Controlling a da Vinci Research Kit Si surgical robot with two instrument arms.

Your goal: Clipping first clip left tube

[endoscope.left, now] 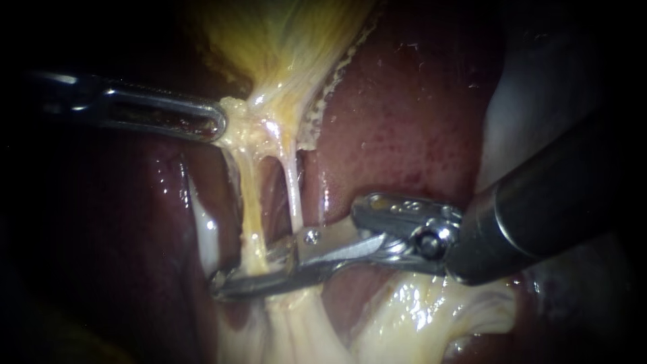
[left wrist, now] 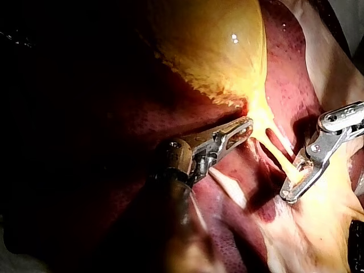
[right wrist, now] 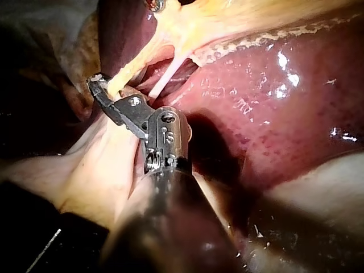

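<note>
Against the liver [endoscope.left: 404, 121], our left instrument [endoscope.left: 219, 125] has its hand clamped on the gallbladder [endoscope.left: 283, 34], while our right instrument [endoscope.left: 253, 269] holds its hand apart astride the left tube [endoscope.left: 251, 216], which next needs a square closure.

Light pools around the right instrument [endoscope.left: 246, 273], whose jaws gleam, and on the yellow gallbladder [endoscope.left: 290, 40] ahead of the left instrument [endoscope.left: 219, 125]. Small glare spots speckle the wet liver [endoscope.left: 404, 128] beside both jaws. Behind each shaft the scene drops into deep shadow, and the right shaft shows almost black.
</note>
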